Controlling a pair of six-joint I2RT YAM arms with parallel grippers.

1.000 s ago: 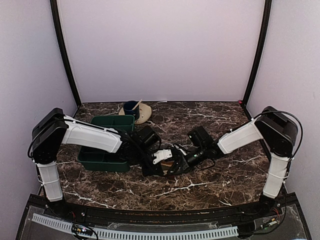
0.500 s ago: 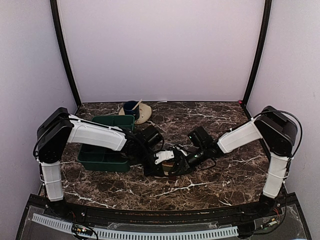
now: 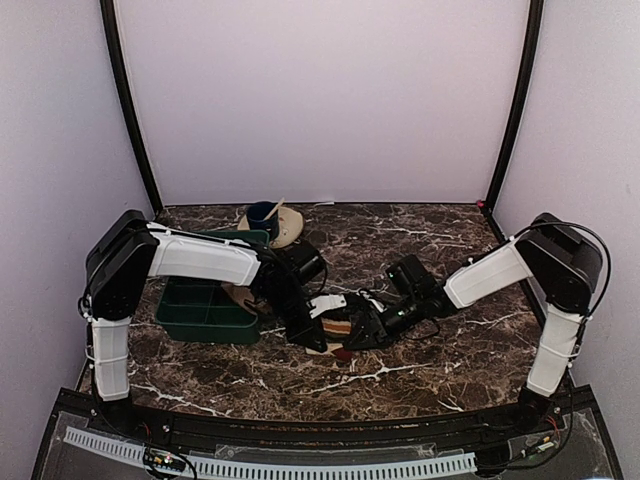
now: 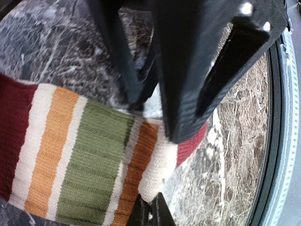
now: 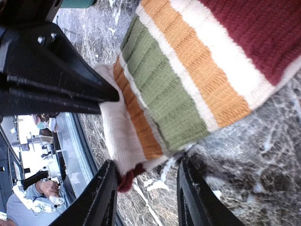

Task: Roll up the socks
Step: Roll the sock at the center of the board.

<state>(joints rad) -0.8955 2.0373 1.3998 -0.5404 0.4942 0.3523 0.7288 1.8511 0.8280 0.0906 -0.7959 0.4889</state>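
Observation:
A striped sock (image 3: pixel 340 328), banded dark red, white, orange and olive, lies on the marble between my two grippers. In the left wrist view the sock (image 4: pixel 84 155) runs across the frame, and my left gripper (image 4: pixel 149 207) is shut on its white end. My right gripper (image 5: pixel 146 162) stands open, its fingers either side of the sock's (image 5: pixel 188 80) near corner without pinching it. From above, the left gripper (image 3: pixel 312 338) and right gripper (image 3: pixel 362 332) meet tip to tip over the sock. A tan patch (image 3: pixel 238 296) shows under my left arm; what it is I cannot tell.
A dark green divided bin (image 3: pixel 205 300) stands left of the work spot, partly under my left arm. A beige saucer with a blue cup (image 3: pixel 270 222) sits at the back. The table's front edge with a black rail (image 4: pixel 277 141) runs close by.
My right gripper has opened and let go of the sock. My left gripper has closed on the sock's white end, and the left arm has swung inward to the right.

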